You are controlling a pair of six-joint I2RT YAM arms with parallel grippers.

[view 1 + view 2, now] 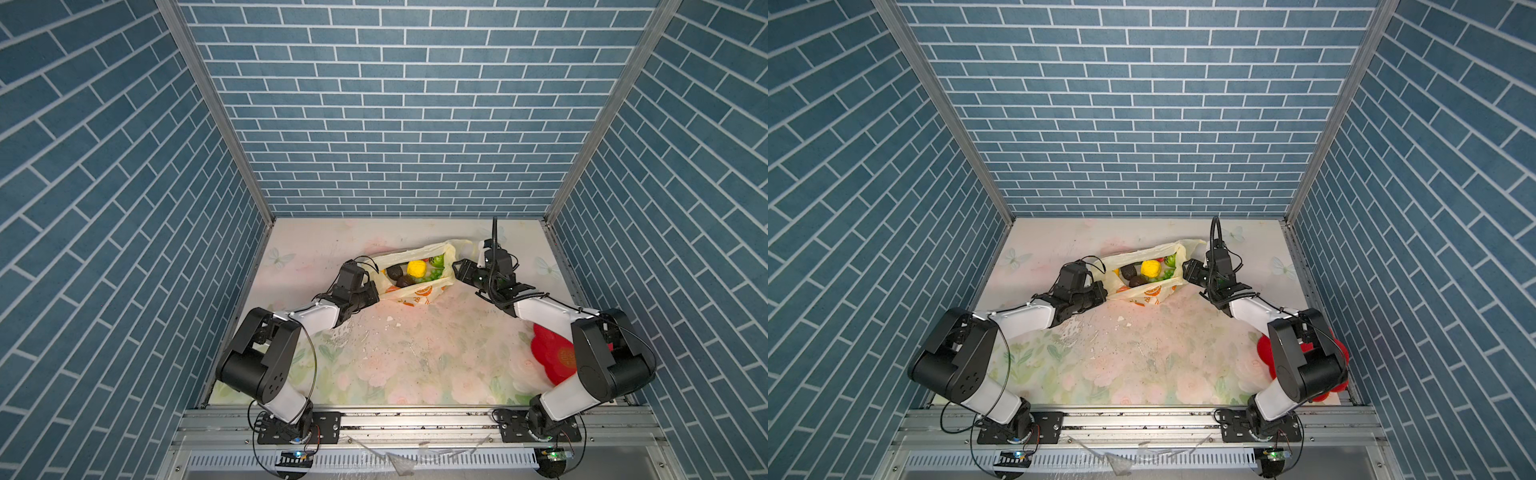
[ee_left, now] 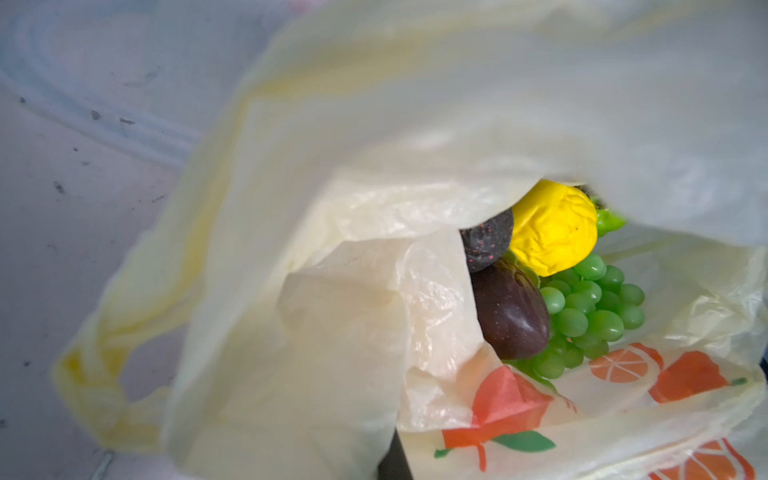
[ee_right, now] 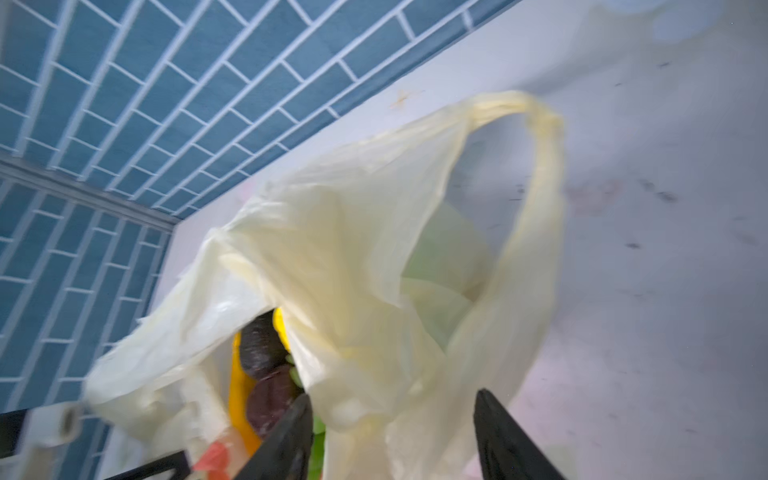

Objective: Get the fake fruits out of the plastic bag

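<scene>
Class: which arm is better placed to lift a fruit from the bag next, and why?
Probably right: the right gripper stands open at the bag mouth near the fruits, while the left gripper is shut on the bag's rim.

- We are looking at a table (image 1: 415, 365) wearing a pale floral cover with butterfly prints (image 1: 279, 256).
- We are seeing the plastic bag (image 1: 419, 296) resting on it toward the far middle.
- We are finding a red flower-shaped plate (image 1: 552, 353) lying near the right edge, partly hidden.
- We are spotting small white scraps (image 1: 390, 319) lying near the bag's front.
</scene>
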